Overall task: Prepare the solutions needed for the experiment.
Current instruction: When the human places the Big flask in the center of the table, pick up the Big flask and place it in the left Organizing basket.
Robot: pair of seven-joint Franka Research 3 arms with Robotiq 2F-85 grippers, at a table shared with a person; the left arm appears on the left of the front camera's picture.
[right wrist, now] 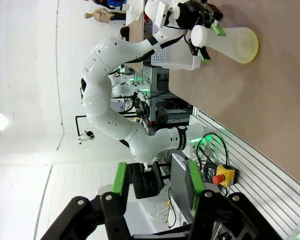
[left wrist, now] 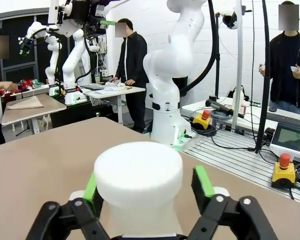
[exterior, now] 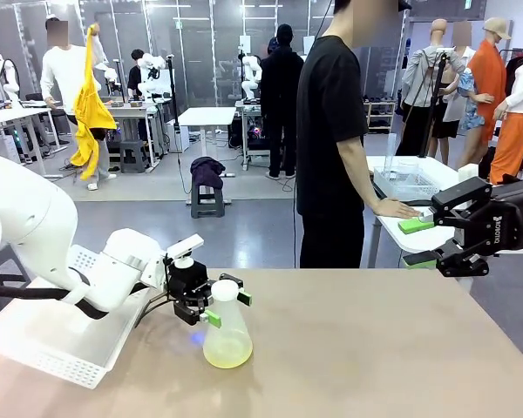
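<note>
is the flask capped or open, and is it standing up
Capped and upright: a white cap sits on the neck of the conical flask, whose wide base rests flat on the table, holding yellow-green liquid.

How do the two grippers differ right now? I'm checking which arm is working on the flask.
The left gripper sits low over the table, its green pads either side of the flask's white cap; the right gripper hangs raised at the table's side with nothing between its pads. The left points toward the flask; the right points across at it. Both are black with green pads.
</note>
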